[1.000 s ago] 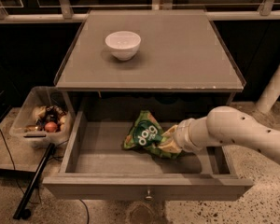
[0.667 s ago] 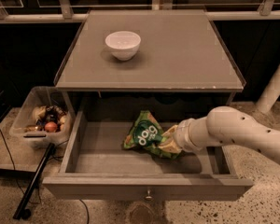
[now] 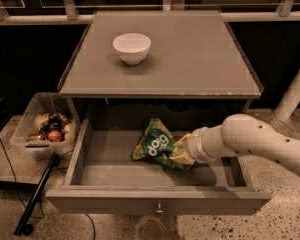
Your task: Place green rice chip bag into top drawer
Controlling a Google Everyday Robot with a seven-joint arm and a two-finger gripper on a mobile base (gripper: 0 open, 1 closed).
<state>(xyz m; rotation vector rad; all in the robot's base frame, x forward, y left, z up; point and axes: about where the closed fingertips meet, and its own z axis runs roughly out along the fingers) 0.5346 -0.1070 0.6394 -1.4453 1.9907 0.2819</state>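
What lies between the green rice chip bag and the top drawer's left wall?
Nothing: the top drawer is bare there, in the camera view. The gripper is at the other side of the bag.

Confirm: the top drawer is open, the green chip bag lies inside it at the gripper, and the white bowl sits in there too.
One error: the camera view shows the white bowl on the cabinet top, not in the top drawer. That drawer is open, and the green rice chip bag lies inside it at the gripper.
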